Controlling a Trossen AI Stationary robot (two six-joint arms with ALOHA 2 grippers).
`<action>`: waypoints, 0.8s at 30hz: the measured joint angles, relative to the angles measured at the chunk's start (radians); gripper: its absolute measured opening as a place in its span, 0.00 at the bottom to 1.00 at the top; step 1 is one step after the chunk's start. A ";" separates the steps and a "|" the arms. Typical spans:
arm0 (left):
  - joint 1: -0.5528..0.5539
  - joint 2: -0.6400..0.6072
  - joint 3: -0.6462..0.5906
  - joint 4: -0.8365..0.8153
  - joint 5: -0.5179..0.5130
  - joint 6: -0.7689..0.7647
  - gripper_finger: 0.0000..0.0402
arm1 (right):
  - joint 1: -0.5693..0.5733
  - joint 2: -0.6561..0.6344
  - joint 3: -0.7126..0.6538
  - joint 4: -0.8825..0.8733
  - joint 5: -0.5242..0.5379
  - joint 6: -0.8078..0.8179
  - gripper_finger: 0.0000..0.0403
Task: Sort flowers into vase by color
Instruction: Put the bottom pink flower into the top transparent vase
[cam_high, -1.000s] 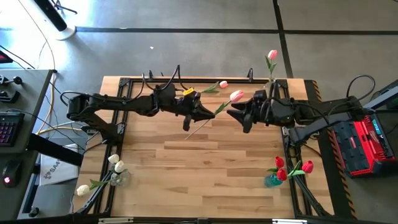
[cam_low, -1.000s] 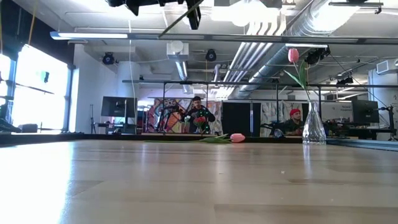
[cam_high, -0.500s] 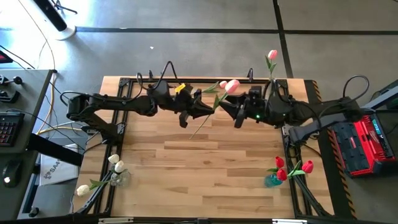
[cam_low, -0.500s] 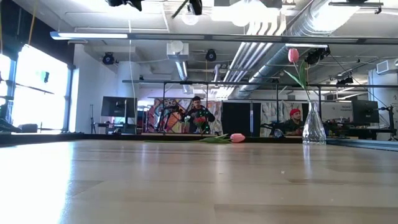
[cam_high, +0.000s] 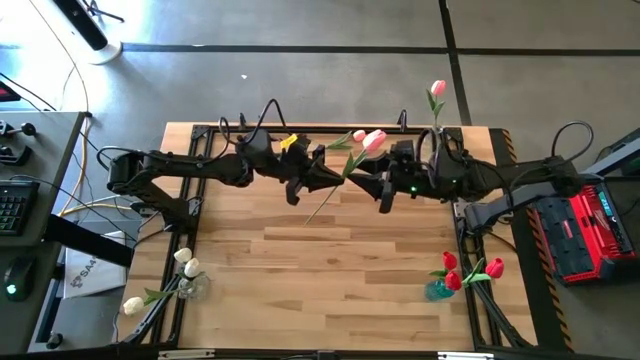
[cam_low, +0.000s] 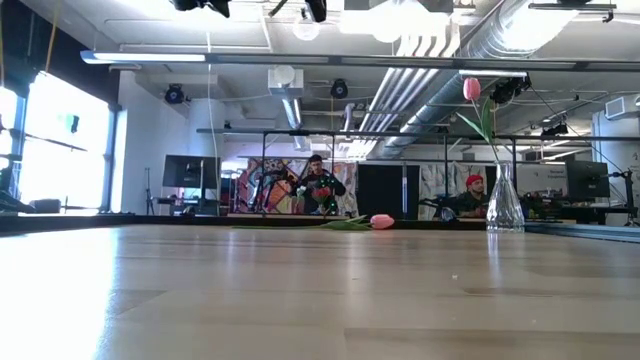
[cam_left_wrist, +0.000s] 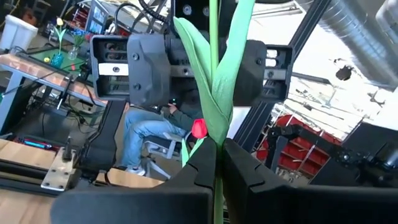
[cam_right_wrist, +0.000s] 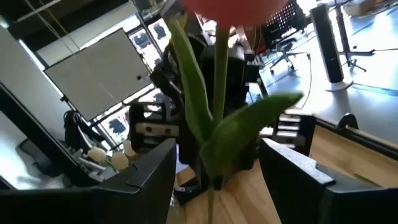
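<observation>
My left gripper is shut on a pink tulip held over the middle of the table's far half. Its stem and green leaves rise from my shut fingers. My right gripper is open. Its fingers stand on either side of the same tulip's stem and leaves, under the head, without plainly touching. A second pink tulip lies flat at the far edge, also in the low view. A third pink tulip stands in a clear vase. My left gripper pinches the tulip's stem between its two fingers, just below where the leaves branch off. The fingers lie across the stem. The tulip is lifted clear of the table. Its head points toward the far right, and the bare stem end trails toward the near side.
Red tulips stand in a blue vase at the near right corner. White tulips sit in a vase at the near left corner. The two grippers are close together. People sit in the room beyond the table.
My left gripper has risen and moved a little toward the far edge, tipping the tulip so that its head swung toward the far edge. My right gripper has moved toward the table's left, and its open fingers now stand around the stem.
</observation>
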 joint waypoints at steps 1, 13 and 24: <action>0.000 0.000 0.000 0.001 0.000 -0.005 0.00 | -0.005 0.003 0.000 0.000 -0.004 0.000 0.54; 0.000 0.000 0.000 -0.010 0.007 -0.024 0.01 | -0.036 0.036 0.000 0.009 -0.029 0.004 0.22; 0.034 0.000 0.000 -0.027 0.062 0.022 0.19 | -0.036 0.026 0.000 -0.026 -0.021 -0.052 0.01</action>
